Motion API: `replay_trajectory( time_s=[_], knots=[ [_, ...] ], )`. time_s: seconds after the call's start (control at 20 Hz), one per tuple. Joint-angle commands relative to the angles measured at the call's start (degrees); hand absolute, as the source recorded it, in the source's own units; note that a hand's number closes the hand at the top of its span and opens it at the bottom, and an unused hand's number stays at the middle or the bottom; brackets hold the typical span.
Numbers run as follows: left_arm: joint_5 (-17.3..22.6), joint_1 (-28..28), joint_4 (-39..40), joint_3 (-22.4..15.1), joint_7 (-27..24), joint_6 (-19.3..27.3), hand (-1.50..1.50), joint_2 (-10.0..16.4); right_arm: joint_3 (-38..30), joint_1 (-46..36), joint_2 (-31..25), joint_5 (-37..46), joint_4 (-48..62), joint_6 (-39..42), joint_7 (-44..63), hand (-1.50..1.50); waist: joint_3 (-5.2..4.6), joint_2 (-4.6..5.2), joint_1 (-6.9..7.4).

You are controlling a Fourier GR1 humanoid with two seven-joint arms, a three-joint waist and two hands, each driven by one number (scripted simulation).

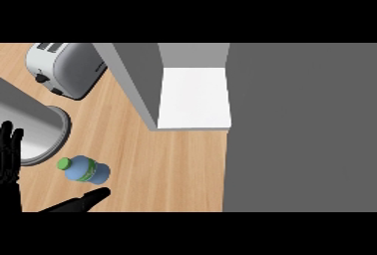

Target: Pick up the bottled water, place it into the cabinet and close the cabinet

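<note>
Right hand (77, 203), fingers straight, just beside bottled water (85, 170) on counter (169, 169).

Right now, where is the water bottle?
In the head view, the water bottle sits on the counter's lower left, beside the round grey basin and close to the left hand, below the toaster.
</note>
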Motion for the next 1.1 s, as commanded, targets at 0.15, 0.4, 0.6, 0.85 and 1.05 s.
replay_trajectory(
  time_s=[0.15,0.4,0.6,0.85,1.05],
  knots=[
    [3.64,0.86,3.11,5.54,-0.58,-0.13,-1.5,0.92,2.82,6.97,-0.4,1.87,-9.02,0.74,0.2,-1.5,-0.04,0.1,0.08],
    [9.07,5.21,9.18,7.91,-7.26,-0.73,-1.5,-0.14,4.66,14.98,-1.49,4.19,-12.32,1.94,-3.69,-1.5,-0.08,-0.03,-0.27],
    [13.63,0.94,21.13,11.88,-10.4,-2.32,-1.5,0.88,8.25,17.64,-1.32,5.54,-13.73,1.13,-3.82,-1.5,-0.15,0.09,-0.96],
    [19.36,3.04,29.33,12.75,-18.61,-2.52,-1.5,-1.12,7.03,19.63,-2.9,4.76,-13.28,2.82,-8.13,-1.5,-0.12,0.06,-0.6],
    [21.29,2.9,35.98,16.32,-25.03,-5.66,-1.5,-0.99,11.36,22.86,-2.9,9.06,-15.13,2.14,-9.05,-1.5,-0.15,0.0,-0.61]
  ],
)
